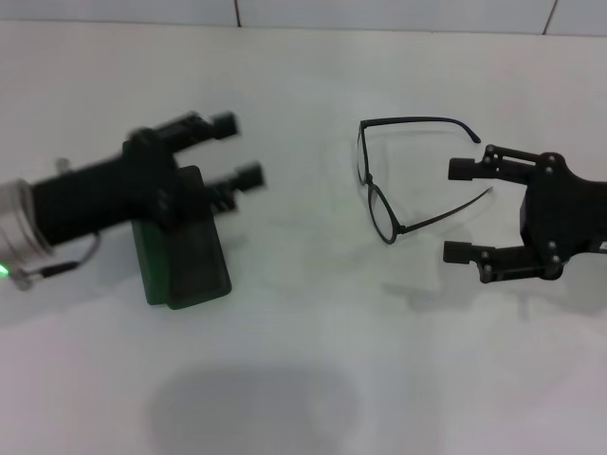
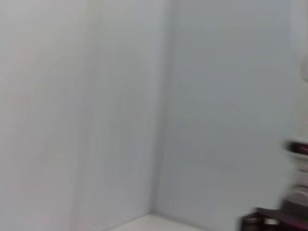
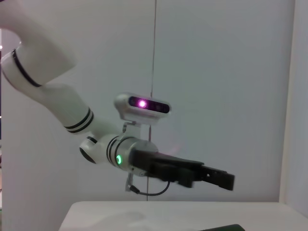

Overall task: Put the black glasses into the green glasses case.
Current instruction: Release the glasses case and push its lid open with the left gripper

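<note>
The glasses (image 1: 410, 175) lie unfolded on the table (image 1: 303, 360), the right claw (image 1: 464, 210) spread wide beside one temple arm, presumably lining up a grab, while the left claw (image 1: 235, 150), also open, hovers over the green case (image 1: 182, 256).

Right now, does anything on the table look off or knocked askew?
Nothing damaged or spilled. The black glasses lie unfolded beside the open right gripper. The green glasses case sits partly hidden beneath the open left gripper, so I cannot tell whether its lid is open.
</note>
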Robot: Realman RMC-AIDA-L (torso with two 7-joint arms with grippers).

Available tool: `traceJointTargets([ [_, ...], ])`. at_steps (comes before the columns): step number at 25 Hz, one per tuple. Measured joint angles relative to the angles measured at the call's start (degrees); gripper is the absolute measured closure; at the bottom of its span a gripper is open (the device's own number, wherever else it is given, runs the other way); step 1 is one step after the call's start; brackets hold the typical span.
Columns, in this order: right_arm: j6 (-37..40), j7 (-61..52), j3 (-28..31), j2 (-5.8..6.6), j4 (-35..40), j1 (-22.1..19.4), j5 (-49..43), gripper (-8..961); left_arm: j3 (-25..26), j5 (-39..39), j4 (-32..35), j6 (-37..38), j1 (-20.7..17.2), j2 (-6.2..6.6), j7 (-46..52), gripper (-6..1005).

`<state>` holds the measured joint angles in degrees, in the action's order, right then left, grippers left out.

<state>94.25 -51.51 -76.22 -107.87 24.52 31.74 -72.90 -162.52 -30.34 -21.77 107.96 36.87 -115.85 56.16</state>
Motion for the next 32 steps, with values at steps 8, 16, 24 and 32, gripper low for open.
traceJointTargets([
  [8, -0.21, -0.66, 0.23, 0.58, 0.0, 0.78, -0.14, 84, -0.4, 5.6, -25.36, -0.87, 6.95, -0.86, 31.63, 249],
  [16, -0.11, -0.37, 0.2, 0.64, 0.07, 0.5, -0.23, 84, -0.49, 19.48, -40.4, -0.61, 12.05, -3.85, 43.24, 263],
  [24, -0.15, -0.13, 0.2, 0.37, 1.41, -0.65, -0.88, 85, -0.52, 27.64, -37.49, -4.67, 14.48, -4.07, 47.16, 278],
  [32, -0.05, -0.08, 0.2, 0.14, 1.42, -0.91, -0.94, 85, -0.52, 31.74, -35.86, -9.84, 16.33, -4.12, 49.12, 293],
])
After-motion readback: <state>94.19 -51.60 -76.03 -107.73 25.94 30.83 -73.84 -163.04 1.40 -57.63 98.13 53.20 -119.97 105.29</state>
